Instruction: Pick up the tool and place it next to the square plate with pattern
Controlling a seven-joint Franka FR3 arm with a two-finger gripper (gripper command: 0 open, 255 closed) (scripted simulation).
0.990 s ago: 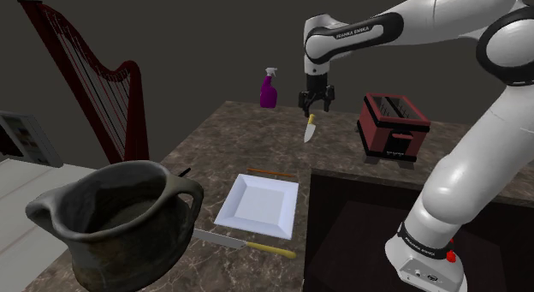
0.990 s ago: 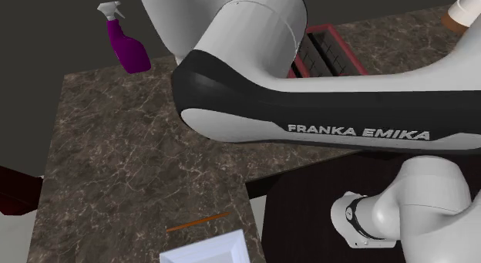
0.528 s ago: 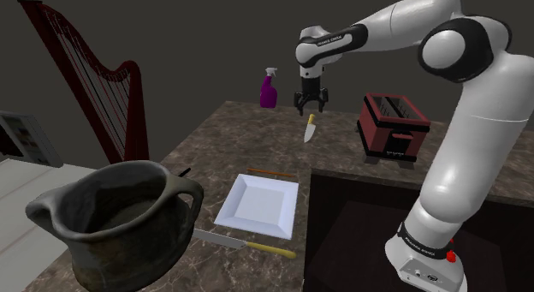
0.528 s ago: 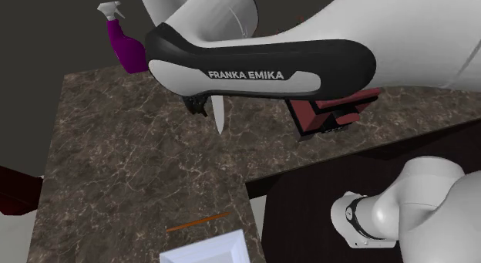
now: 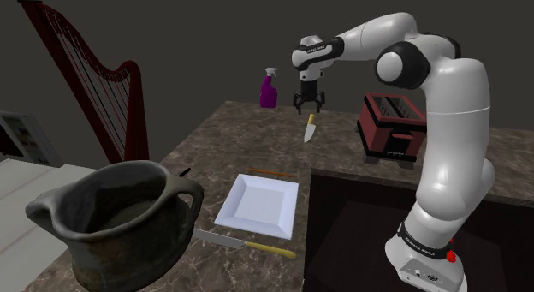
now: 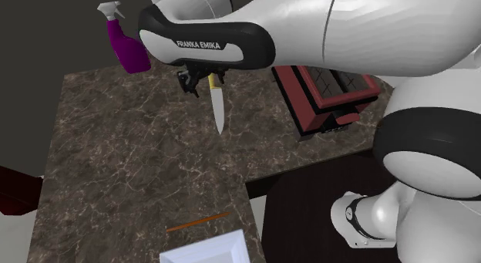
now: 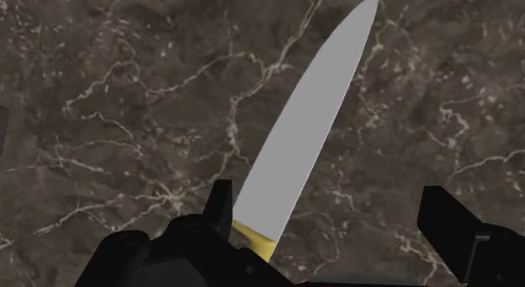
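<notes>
Dark red, a harp (image 5: 130, 119) stands off the worktop (image 5: 214, 136) at the shoulder view's far left. Near it, at the worktop's near left corner, sits a large dark grey jug (image 5: 120, 222). To its right lies the square plate (image 5: 257, 205), drawn plain white. It has 1 yellow-handled knife (image 5: 244, 243) along its near edge and 1 thin orange stick (image 5: 271, 172) along its far edge.

Further right and far back is the tool, a second knife (image 5: 310, 128) with a grey blade and a yellow handle. It lies on the brown marbled worktop well apart from the plate, with its tip towards the near side. A purple spray bottle (image 5: 269, 92) stands just to its left at the far edge.

The black claw (image 5: 308, 106) hangs point-down over the handle end of this knife. In the wrist view the 2 fingers of the claw (image 7: 328, 201) stand wide apart. The handle lies close by 1 of them, and the blade (image 7: 307, 134) runs out ahead across the marble. Whether that finger touches the handle I cannot tell.

Right of the claw a dark red toaster (image 5: 392, 123) sits on the worktop. The white arm (image 5: 445, 102) rises from the dark stand (image 5: 359, 239) at the near right.
</notes>
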